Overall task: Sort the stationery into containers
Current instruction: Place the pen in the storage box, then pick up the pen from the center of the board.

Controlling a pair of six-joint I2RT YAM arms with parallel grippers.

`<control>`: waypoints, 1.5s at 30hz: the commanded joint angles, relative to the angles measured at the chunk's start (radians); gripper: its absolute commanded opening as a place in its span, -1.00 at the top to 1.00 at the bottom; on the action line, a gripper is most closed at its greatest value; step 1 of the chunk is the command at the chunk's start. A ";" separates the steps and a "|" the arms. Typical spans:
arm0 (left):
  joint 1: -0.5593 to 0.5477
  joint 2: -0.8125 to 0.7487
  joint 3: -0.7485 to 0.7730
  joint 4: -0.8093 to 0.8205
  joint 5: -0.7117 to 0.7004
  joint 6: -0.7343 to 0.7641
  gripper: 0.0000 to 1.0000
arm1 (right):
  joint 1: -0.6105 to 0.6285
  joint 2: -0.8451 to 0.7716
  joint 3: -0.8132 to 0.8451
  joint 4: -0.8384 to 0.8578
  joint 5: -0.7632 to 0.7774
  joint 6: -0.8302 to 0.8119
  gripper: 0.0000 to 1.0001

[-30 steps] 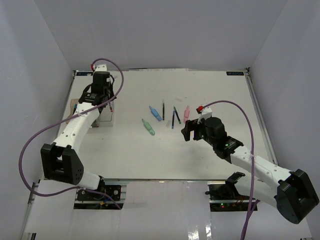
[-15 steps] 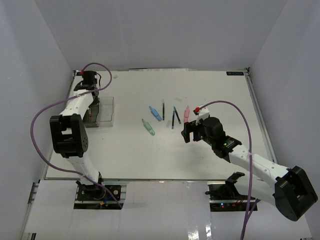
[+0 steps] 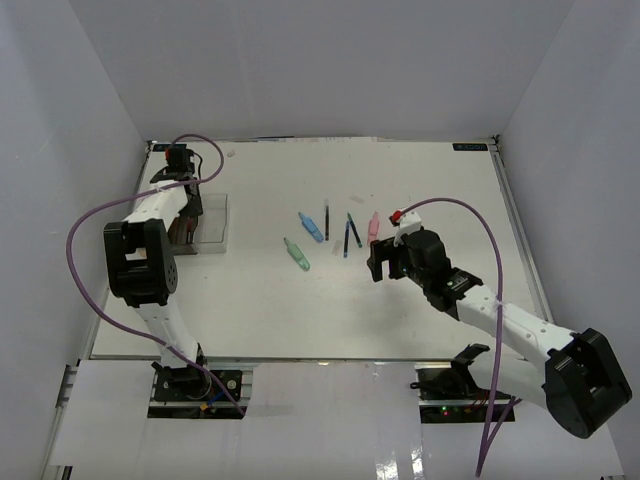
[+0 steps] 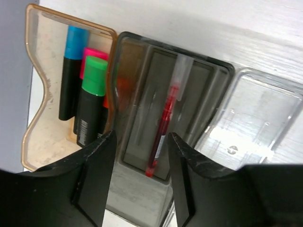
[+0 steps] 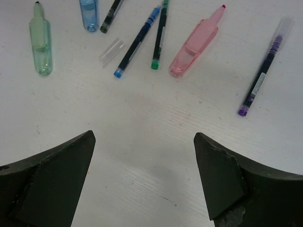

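Observation:
The three joined containers [image 4: 222, 71] stand at the left of the table, also in the top view [image 3: 212, 225]. The amber box holds blue-, pink- and green-capped highlighters [image 4: 90, 101]. The grey box holds a red pen [image 4: 163, 125]. The clear box holds nothing I can see. My left gripper [image 4: 142, 142] hangs open and empty just above the grey box [image 3: 187, 207]. My right gripper [image 5: 143, 137] is wide open and empty over bare table [image 3: 378, 262], just short of the loose stationery: a green piece [image 5: 40, 42], blue piece [image 5: 89, 12], blue pen [image 5: 137, 45], green pen [image 5: 159, 35], pink piece [image 5: 195, 45], purple pen [image 5: 262, 75].
A clear loose pen cap [image 5: 111, 51] lies between the blue piece and the blue pen. A black pen [image 5: 111, 14] lies at the far edge of the group. White walls close in the table on three sides.
The left arm has come down and its wrist has swung to the far left, staying over the boxes. The right gripper has barely moved.

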 commanded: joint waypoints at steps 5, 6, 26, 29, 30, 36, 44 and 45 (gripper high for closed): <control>0.001 -0.219 -0.048 0.011 0.160 -0.091 -0.53 | -0.157 0.118 0.155 -0.080 0.079 0.027 -0.93; 0.001 -0.250 -0.059 0.013 0.211 -0.107 -0.60 | -0.175 0.141 0.172 -0.088 0.081 0.031 -0.95; 0.001 -0.801 -0.558 0.332 0.630 -0.308 -0.96 | -0.306 0.701 0.502 -0.185 0.133 0.030 -0.12; 0.001 -0.805 -0.561 0.340 0.655 -0.326 -0.96 | -0.313 0.733 0.511 -0.188 0.122 0.034 0.05; 0.001 -0.805 -0.562 0.340 0.670 -0.329 -0.96 | -0.315 0.737 0.511 -0.188 0.115 0.037 0.11; -0.013 -0.811 -0.577 0.373 0.747 -0.342 -0.96 | -0.324 0.742 0.499 -0.209 0.119 0.047 0.70; -0.233 -0.810 -0.578 0.399 0.721 -0.484 -0.96 | -0.278 0.534 0.350 -0.156 0.110 0.041 0.85; -0.270 -0.810 -0.576 0.410 0.699 -0.527 -0.96 | -0.246 0.471 0.335 -0.145 0.090 0.044 0.84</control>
